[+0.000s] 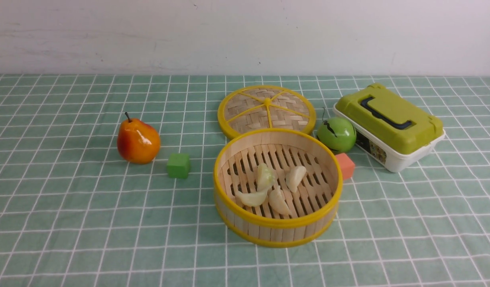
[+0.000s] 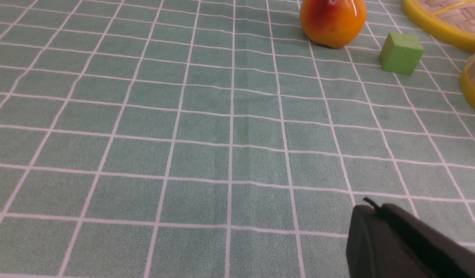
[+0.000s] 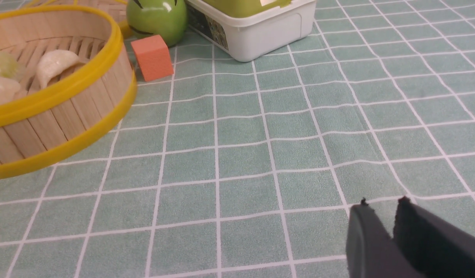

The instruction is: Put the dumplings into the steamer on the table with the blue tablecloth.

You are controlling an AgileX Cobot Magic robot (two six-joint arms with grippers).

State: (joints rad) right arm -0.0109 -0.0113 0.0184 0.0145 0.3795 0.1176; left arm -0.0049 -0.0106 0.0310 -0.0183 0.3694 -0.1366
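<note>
The steamer point(image 1: 278, 223) holds 4 dumplings point(image 1: 270, 187); left pincer point(image 2: 372, 208) closed, right pincer point(image 3: 382, 206) narrowly parted, empty.

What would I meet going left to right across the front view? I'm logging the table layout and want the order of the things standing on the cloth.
Pear → green cube → steamer holding the dumplings → orange cube → green-lidded box. The woven lid and the green apple overlap the steamer's span, so I leave them out.

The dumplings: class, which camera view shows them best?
The front view: all four dumplings lie in plain sight inside the steamer. The right wrist view catches only three at its edge; the left wrist view shows none.
</note>
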